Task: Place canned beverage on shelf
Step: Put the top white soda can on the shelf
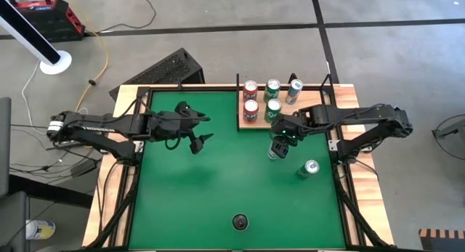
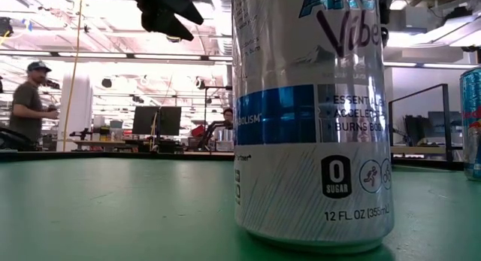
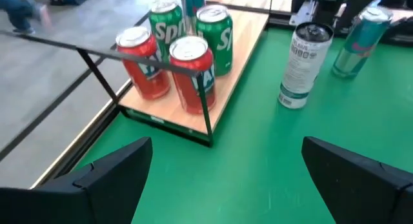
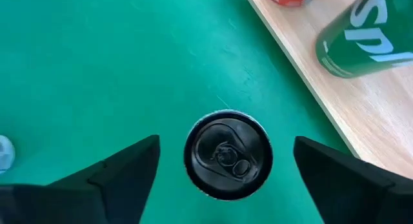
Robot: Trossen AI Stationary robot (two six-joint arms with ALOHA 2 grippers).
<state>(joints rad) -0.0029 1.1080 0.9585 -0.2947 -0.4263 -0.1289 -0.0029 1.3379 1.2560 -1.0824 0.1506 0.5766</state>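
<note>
The green table (image 1: 218,179) carries the shelf (image 1: 256,123) at the right half of its far edge, a pale wooden panel already holding two red cans (image 1: 251,99) and two green cans (image 1: 272,97), with a fifth can (image 1: 294,88) at its far right corner. The left arm hangs over the left half of the table, its gripper (image 1: 197,136) released and empty. The right arm reaches in from the right edge, and its gripper (image 4: 222,166) hangs directly above a black-topped can (image 4: 228,154) standing on the green just in front of the middle of the shelf's near edge. Its fingers are spread wide to either side of the can's top and do not touch it. Another can (image 1: 310,168) stands apart, nearer the right edge.

The likely next step is a descent and a grip. The can sits close to the shelf edge and to a green can, so an off-centre descent could knock it over. The near right part of the shelf is free, but setting it down could nudge the standing cans.
</note>
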